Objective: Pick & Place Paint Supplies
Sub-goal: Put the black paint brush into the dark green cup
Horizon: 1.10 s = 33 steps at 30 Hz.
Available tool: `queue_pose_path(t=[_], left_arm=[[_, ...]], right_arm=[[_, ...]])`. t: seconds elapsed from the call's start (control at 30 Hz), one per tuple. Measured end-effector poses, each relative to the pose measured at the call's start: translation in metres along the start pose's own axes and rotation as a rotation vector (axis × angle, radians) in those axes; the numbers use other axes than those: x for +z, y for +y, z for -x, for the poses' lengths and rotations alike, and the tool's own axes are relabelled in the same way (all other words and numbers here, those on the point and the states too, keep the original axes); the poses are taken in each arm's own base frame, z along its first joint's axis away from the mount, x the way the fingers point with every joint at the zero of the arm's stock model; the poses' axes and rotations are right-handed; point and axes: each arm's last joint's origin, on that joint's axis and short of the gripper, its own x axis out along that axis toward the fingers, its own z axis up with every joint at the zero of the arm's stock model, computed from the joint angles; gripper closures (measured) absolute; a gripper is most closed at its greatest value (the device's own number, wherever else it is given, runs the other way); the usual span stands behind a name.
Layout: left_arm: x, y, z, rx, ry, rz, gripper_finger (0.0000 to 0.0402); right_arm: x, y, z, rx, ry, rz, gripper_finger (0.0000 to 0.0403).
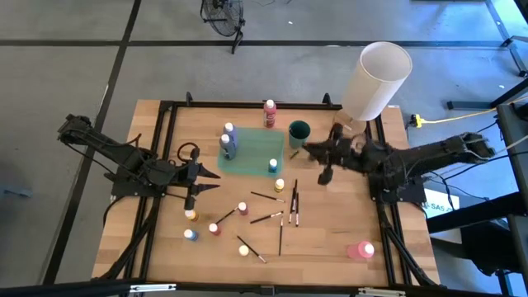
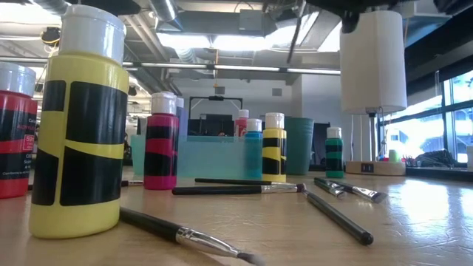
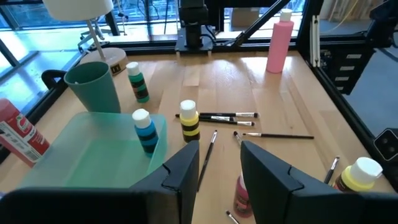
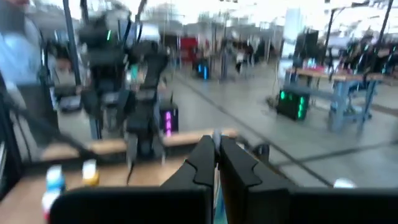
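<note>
On the wooden worktop, a shallow translucent green tray serves as the landmark. Nearest the front edge, well in front of the tray, lie a yellow white-capped paint bottle, a blue one and a red one, with a taller pink bottle standing upright far off toward the right front corner. Thin dark-handled brushes are scattered between these and the tray, beside a pink-and-black banded bottle and a yellow-and-black one just off the tray's front corner.

The left gripper hovers at the tray's left front side, its fingers apart and holding nothing. On the tray stand a teal-banded bottle and two taller purple-blue bottles. Beside the tray's far right corner sits a dark green plastic cup; a red bottle stands just behind the tray.

The right gripper is raised just right of the tray near the cup, fingers closed on a thin brush. Beyond it stands a big white cylinder.
</note>
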Motion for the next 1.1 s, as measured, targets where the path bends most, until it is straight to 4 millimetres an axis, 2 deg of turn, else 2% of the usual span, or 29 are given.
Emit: queue_pose_path(t=[0.1, 0.2, 0.43, 0.7, 0.93, 1.1], left_arm=[[-0.001, 0.000, 0.000, 0.001, 0.010, -0.007, 0.0285], [-0.001, 0.000, 0.000, 0.002, 0.013, -0.017, 0.0283], [-0.002, 0.000, -0.001, 0.006, 0.017, -0.059, 0.0288], [-0.003, -0.001, -0.007, 0.075, 0.023, -0.098, 0.0288], [0.009, -0.004, -0.013, 0.133, -0.090, -0.146, 0.0290], [0.012, -0.006, -0.017, 0.138, -0.117, -0.174, 0.0292]], right_arm=[[0.002, -0.014, -0.004, -0.036, -0.028, 0.004, 0.0396], [-0.003, -0.024, -0.009, -0.154, 0.003, 0.000, 0.0396], [-0.019, -0.033, -0.019, -0.290, 0.085, 0.055, 0.0396], [-0.031, -0.046, -0.027, -0.349, 0.143, 0.058, 0.0396], [-0.043, -0.067, -0.034, -0.386, 0.205, 0.002, 0.0396], [-0.059, -0.073, -0.038, -0.440, 0.294, 0.020, 0.0396]])
